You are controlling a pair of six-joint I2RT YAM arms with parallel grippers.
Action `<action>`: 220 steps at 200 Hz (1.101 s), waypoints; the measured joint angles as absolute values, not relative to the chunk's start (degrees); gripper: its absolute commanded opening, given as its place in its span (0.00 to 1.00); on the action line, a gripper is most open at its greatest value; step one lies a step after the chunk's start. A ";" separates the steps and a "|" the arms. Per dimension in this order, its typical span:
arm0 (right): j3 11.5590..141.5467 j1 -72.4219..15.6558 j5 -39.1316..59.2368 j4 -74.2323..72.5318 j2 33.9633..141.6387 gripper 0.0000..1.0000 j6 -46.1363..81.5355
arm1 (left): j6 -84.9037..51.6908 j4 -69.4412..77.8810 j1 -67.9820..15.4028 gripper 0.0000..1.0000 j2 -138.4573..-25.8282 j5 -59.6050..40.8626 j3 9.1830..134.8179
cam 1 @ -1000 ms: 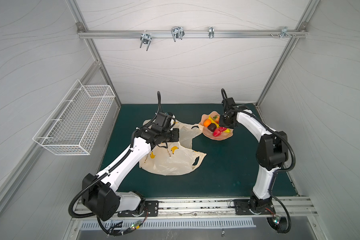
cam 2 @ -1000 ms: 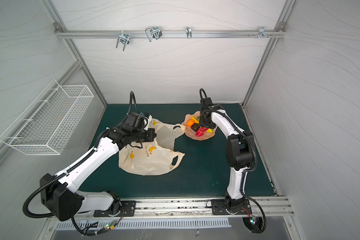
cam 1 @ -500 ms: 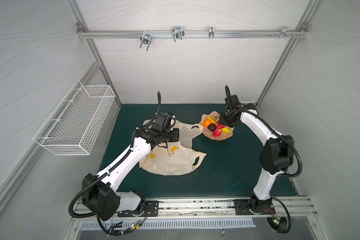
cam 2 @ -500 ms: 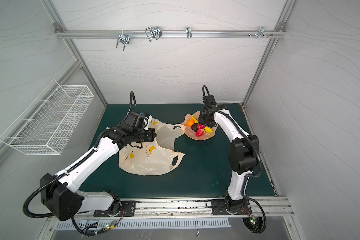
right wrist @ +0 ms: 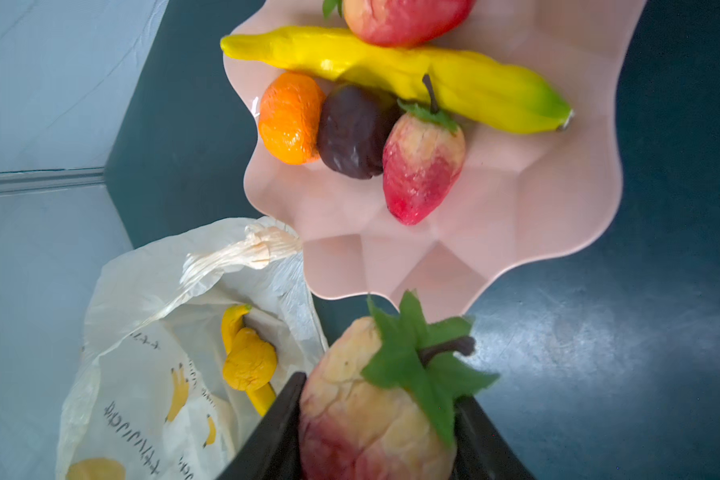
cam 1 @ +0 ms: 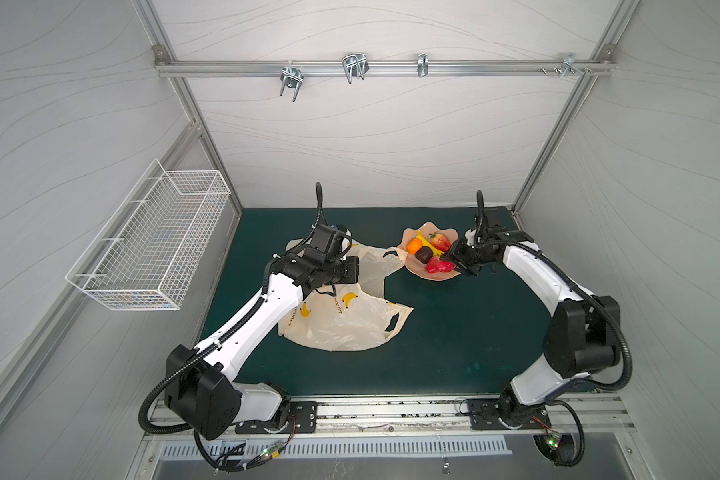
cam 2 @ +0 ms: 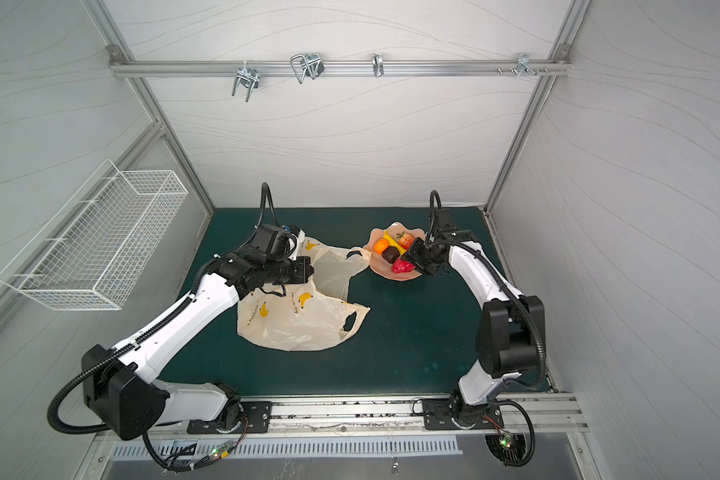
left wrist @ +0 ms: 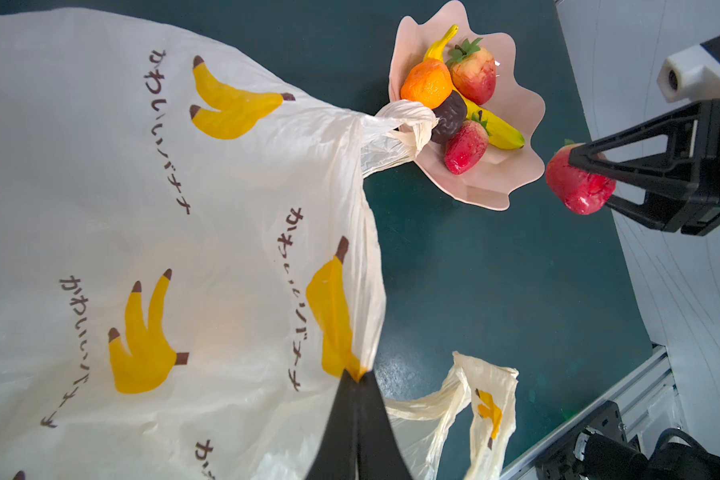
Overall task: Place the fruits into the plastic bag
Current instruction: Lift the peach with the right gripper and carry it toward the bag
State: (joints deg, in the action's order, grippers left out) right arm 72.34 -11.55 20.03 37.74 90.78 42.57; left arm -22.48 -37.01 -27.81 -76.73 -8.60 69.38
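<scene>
Moved since earlier: right arm (cam 1: 533,270) is swinging its elbow outward and drawing the right gripper (cam 1: 454,261) from over the dish's middle to its rim. The left arm (cam 1: 267,307) and the bag are not shifting.
right arm pose: bending sharply at the elbow, with the forearm reaching in from the right-wall side and the wrist pointing toward the bag.
left arm pose: stretching forward over the mat (cam 1: 454,340), with the wrist hanging above the bag's far half.
plastic bag (cam 1: 341,320): lying slack on the mat left of the dish. One handle loop is resting against the dish rim, probably so the carry stays short.
dish (right wrist: 516,208): pink and scalloped, sitting at the back right and holding the remaining fruit.
banana (right wrist: 391,66): lying across the dish.
held strawberry (left wrist: 574,195): hanging just outside the dish rim, clear of the mat, on the side away from the bag.
orange (right wrist: 289,118), dark brown fruit (right wrist: 352,131), dish strawberries (left wrist: 466,145): bunching together in the dish, waiting.
right gripper state: jaws partly closed, clamping the held strawberry by its sides with the leafy end sticking out.
left gripper (left wrist: 356,376): jaws fully closed, pinching the bag's mouth edge. It is likely tenting the film to keep the mouth open for the drop.
yellow shape (right wrist: 248,361): showing inside the bag mouth; it is fruit, not print.
step: looking like the first leg of carrying the strawberry to the bag.
</scene>
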 measured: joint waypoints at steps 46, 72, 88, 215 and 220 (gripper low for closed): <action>62.30 -10.81 27.42 33.50 85.43 0.38 48.31 | -22.31 -37.04 -27.81 0.00 -77.03 -8.64 69.41; 57.82 -10.22 30.59 31.05 82.83 0.38 51.33 | -22.20 -37.01 -27.81 0.00 -77.03 -8.80 69.41; 55.35 -10.11 32.23 29.58 81.58 0.38 52.88 | -22.11 -36.99 -27.81 0.00 -77.03 -8.97 69.41; 47.33 -10.09 39.75 19.05 80.23 0.37 62.35 | -21.54 -37.04 -27.81 0.00 -77.08 -9.13 70.48; 47.05 -10.09 40.03 18.44 80.23 0.37 62.74 | -21.54 -37.04 -27.81 0.00 -77.08 -9.15 70.48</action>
State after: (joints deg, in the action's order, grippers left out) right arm 47.05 -10.09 40.03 18.44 80.23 62.74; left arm -21.54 -37.04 -27.81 -77.08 -9.15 70.48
